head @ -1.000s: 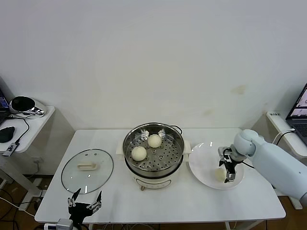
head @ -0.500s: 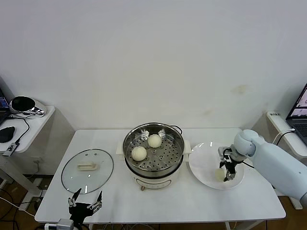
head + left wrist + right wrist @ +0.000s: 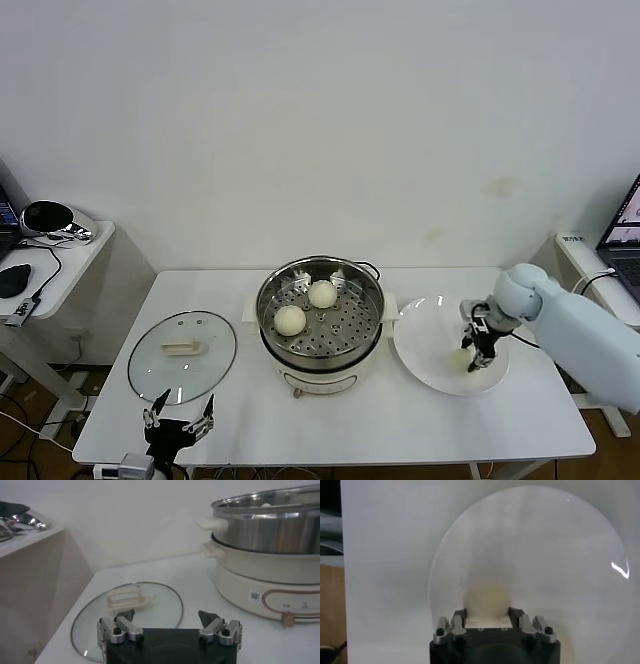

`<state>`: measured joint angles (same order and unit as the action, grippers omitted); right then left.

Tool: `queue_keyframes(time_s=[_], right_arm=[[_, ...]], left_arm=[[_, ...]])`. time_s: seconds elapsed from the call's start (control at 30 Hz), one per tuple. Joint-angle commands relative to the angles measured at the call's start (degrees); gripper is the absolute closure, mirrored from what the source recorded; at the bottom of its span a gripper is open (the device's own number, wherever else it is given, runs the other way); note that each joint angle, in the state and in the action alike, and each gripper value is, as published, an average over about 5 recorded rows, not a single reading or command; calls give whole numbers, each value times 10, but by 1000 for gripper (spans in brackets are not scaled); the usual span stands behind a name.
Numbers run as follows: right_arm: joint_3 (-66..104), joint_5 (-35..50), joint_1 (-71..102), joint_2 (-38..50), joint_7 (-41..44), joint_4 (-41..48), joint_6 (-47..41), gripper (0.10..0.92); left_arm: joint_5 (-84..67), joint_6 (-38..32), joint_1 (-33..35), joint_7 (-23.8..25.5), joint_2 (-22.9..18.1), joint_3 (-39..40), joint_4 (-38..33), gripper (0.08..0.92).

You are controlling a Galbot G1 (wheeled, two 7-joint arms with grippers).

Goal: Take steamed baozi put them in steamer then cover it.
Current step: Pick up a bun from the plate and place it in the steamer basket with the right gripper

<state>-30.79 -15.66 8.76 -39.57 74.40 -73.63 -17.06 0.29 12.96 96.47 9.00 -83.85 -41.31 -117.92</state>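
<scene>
A white table [image 3: 330,420] carries everything. The steamer [image 3: 320,322], a shiny steel pot on a cream base, stands at the middle of the table, closer to the back edge than the front. Two buns lie on its perforated tray: one bun [image 3: 322,293] toward the back, the other bun [image 3: 290,320] just beside it on the side of the table's left edge. The pot has no lid on it.

A glass lid [image 3: 182,355] with a cream handle lies flat on the table between the steamer and the left edge, apart from the pot. In the left wrist view the same lid [image 3: 127,612] sits just beyond the fingers, with the steamer [image 3: 265,555] further off.

A white plate [image 3: 425,350] rests between the steamer and the right edge, close beside the pot's handle. The right gripper [image 3: 472,358] is down over the plate, pointing at it, and its fingers pinch a third bun [image 3: 461,356] from both sides. The right wrist view shows that bun [image 3: 487,600] sitting between the two fingers, resting on or just above the plate [image 3: 545,540]; I cannot tell which.

The left gripper [image 3: 178,420] hangs at the front edge near the left corner, just in front of the lid, its fingers spread wide and holding nothing.
</scene>
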Motion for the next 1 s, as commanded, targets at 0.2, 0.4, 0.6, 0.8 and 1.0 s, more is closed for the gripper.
queue_keyframes(time_s=[0.2,0.4,0.6,0.8,1.0], right_arm=[[-102,115,-216,-3,29,-19,-2,506],[-176,196,-352,-66,68,16,18,508],[-226,274,-445,-157,109,105,149,508],[-252,310,-478,-239,122,106,235,508],[-256,313,-471,-317,129,111,325,515]], left_arm=[[-8,0,-9,-3,-2,-4,-7,177],[-17,0,-14,-7,-3,-8,-10,177],[-23,-1,-18,-14,-11,-14,-16,177],[-38,-4,-13,-20,-5,-26,-27,177],[-41,-4,-1,-22,2,-31,-48,177]])
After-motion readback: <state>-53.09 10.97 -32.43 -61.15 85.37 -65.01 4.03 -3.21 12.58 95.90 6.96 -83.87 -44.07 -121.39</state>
